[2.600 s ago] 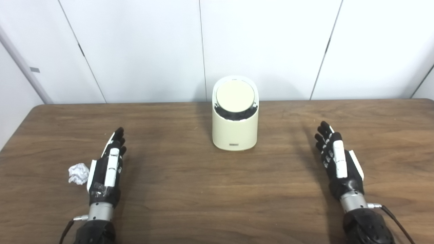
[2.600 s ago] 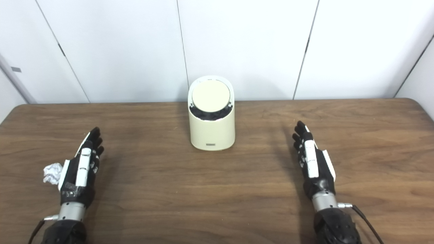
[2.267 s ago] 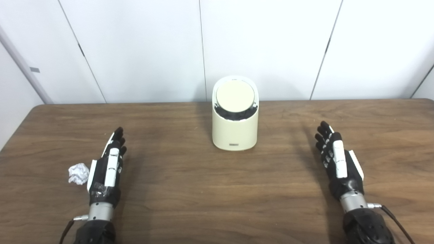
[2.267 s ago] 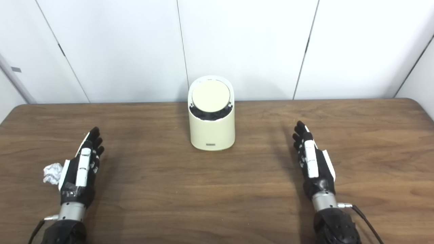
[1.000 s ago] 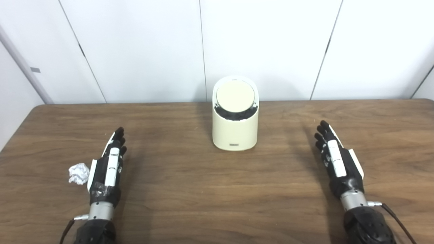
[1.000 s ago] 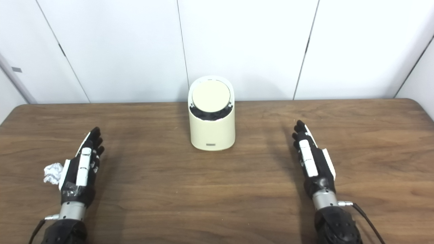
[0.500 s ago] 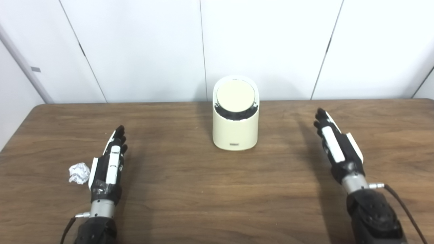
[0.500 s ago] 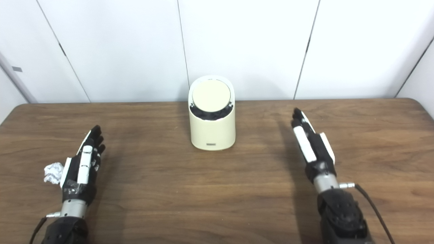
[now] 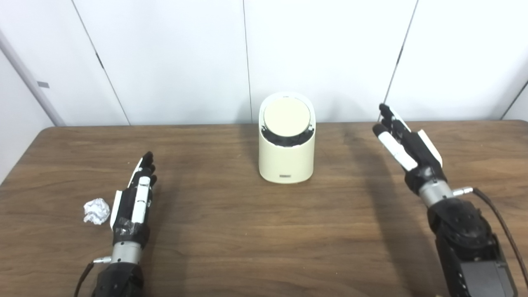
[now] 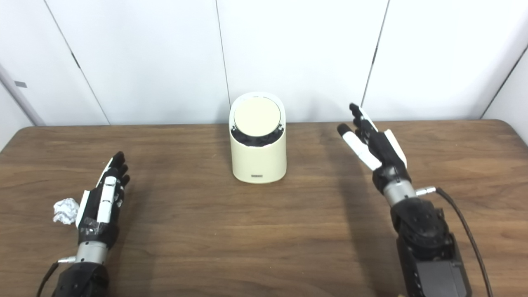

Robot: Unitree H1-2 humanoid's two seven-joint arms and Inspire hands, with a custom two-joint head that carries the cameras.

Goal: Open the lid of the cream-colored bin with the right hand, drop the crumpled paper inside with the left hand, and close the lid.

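Observation:
A cream-colored bin [image 9: 286, 161] stands upright at the table's far middle, its round tilted lid [image 9: 286, 117] down, with a dark gap under the lid's front edge. A small crumpled paper ball [image 9: 96, 210] lies on the table at the near left. My left hand [image 9: 135, 201] rests open just right of the paper, fingers straight, not touching it. My right hand [image 9: 406, 145] is raised off the table to the right of the bin, open, fingers stretched and pointing up and left, well apart from the lid.
The brown wooden table [image 9: 255, 231] spans the whole view, its far edge against white wall panels [image 9: 321, 53]. A black cable [image 9: 501, 222] trails from the right wrist.
My right hand has moved forward and up, level with the bin's top. The left hand has barely moved. The bin and paper have not moved.

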